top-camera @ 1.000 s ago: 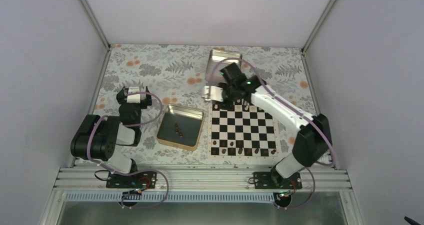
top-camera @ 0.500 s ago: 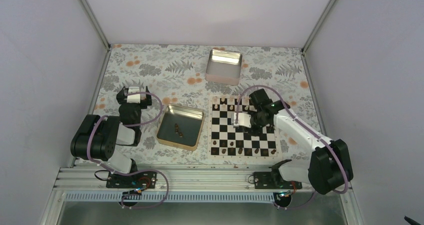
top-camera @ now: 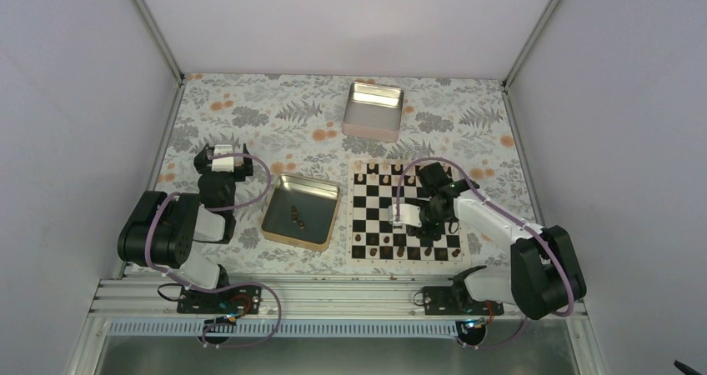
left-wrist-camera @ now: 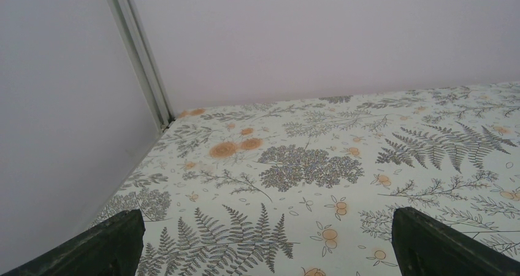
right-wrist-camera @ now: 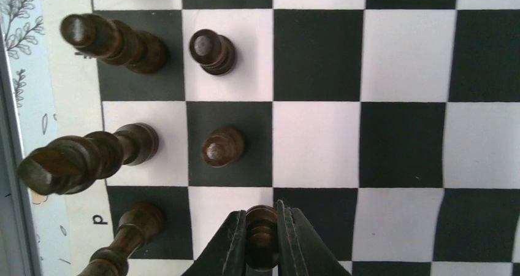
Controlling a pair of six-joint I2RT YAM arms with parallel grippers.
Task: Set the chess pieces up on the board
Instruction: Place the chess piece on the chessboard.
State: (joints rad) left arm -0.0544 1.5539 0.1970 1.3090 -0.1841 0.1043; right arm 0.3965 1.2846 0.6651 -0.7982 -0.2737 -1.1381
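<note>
— What sits on the table (top-camera: pixel 250 125)?

— The biggest thing is the board (top-camera: pixel 371 208), flat on the right half. Just left of it is a gold-rimmed tray (top-camera: pixel 317 202), and beyond the board's far edge stands a silver tin (top-camera: pixel 373 112).

— And the arms?

— The left pincer (left-wrist-camera: pixel 270 251) is over by the left wall, fingers spread wide with nothing between them. The right pincer (right-wrist-camera: pixel 262 242) points down over the board's near rows, clamped on one dark piece (right-wrist-camera: pixel 262 224).

— Where exactly is that piece?

— At the edge of a white square, in line with two short ones standing in the second row. I cannot tell whether its base touches the board.

— The other chess pieces (top-camera: pixel 398 247)?

— Most stand along the near and far edges, and some lie in the tray.
</note>
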